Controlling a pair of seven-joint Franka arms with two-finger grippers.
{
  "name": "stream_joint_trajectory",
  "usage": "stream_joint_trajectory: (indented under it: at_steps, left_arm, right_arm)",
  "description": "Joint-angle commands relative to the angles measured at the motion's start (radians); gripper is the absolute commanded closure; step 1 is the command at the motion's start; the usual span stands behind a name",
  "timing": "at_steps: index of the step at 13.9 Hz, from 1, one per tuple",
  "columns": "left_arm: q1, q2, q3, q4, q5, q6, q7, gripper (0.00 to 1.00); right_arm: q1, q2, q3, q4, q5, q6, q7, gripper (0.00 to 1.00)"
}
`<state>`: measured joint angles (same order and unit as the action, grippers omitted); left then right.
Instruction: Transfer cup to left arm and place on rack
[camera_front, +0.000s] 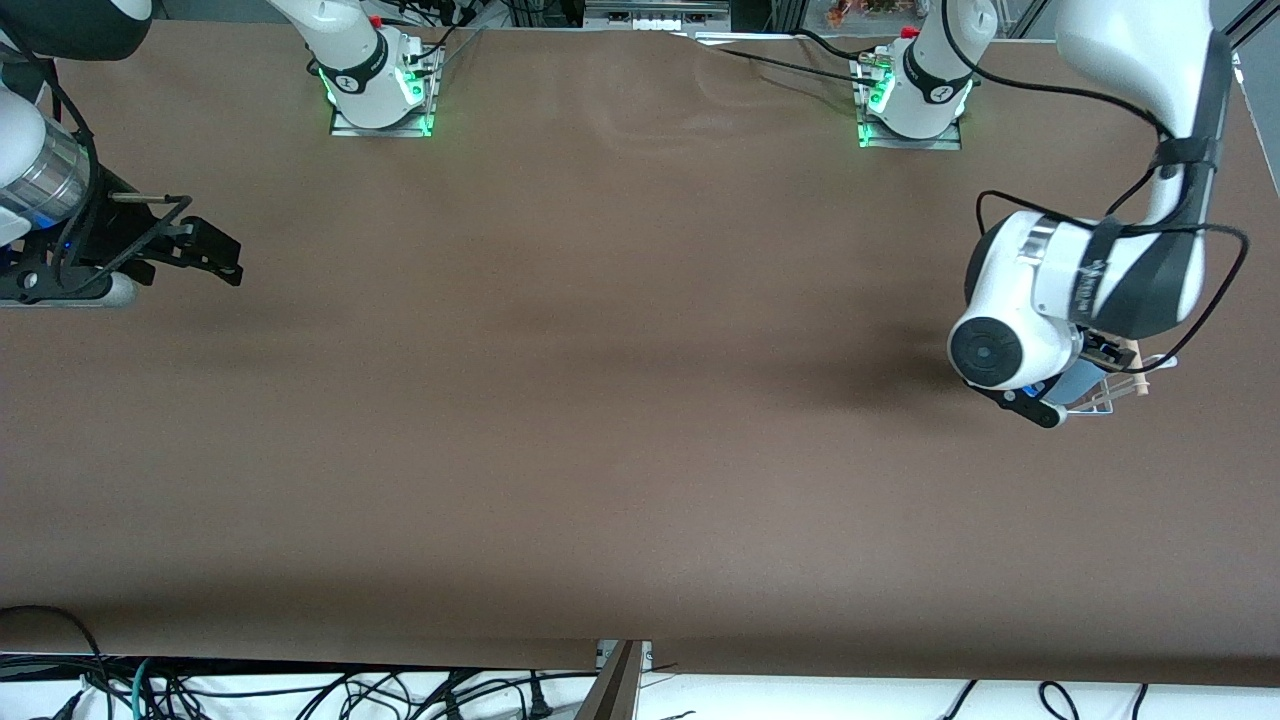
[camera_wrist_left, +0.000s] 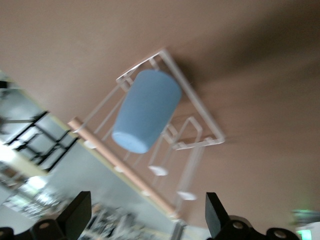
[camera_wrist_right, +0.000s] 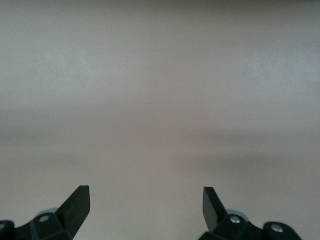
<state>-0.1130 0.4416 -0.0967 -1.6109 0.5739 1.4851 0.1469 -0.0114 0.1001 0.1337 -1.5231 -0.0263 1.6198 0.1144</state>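
The light-blue cup rests tilted on the prongs of the clear wire rack, its closed base toward the wrist camera. The rack's wooden rod runs across it. My left gripper is open and empty, a little above the rack and apart from the cup. In the front view the left hand covers most of the rack at the left arm's end of the table, and a bit of the cup shows below it. My right gripper is open and empty over bare table at the right arm's end; it also shows in the right wrist view.
The rack stands close to the table's edge at the left arm's end. The two arm bases stand along the table's edge farthest from the front camera. Brown tabletop fills the middle.
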Motion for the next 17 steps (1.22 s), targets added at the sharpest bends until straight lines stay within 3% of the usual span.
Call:
stream_joint_trajectory:
  at_steps: [1,3,4,7,10,13,17]
  left_arm:
    - [0.009,-0.004,0.0,0.127,-0.251,-0.029,-0.105,0.0]
    - [0.01,-0.03,0.005,0.202,-0.429,-0.028,-0.173,0.0]
    - [0.012,-0.05,0.006,0.239,-0.449,-0.028,-0.176,0.0]
    - [0.029,-0.182,0.011,0.217,-0.494,0.071,-0.176,0.0]
    - [0.036,-0.371,0.046,0.001,-0.55,0.228,-0.176,0.0]
    - [0.038,-0.469,0.075,-0.18,-0.6,0.345,-0.174,0.0]
    - [0.052,-0.465,0.075,-0.178,-0.595,0.34,-0.17,0.0]
  right_arm:
    - [-0.019,0.004,0.014,0.015,0.017,-0.009,-0.013,0.0]
    - [-0.019,0.004,0.014,0.015,0.016,-0.009,-0.013,0.0]
    - [-0.019,0.004,0.014,0.015,0.017,-0.009,-0.013,0.0]
    - [-0.019,0.004,0.014,0.015,0.017,-0.009,-0.013,0.0]
    - [-0.019,0.004,0.014,0.015,0.017,-0.009,-0.013,0.0]
    - [-0.019,0.006,0.012,0.015,0.017,-0.009,-0.013,0.0]
    - [-0.021,0.004,0.012,0.015,0.016,-0.009,-0.013,0.0]
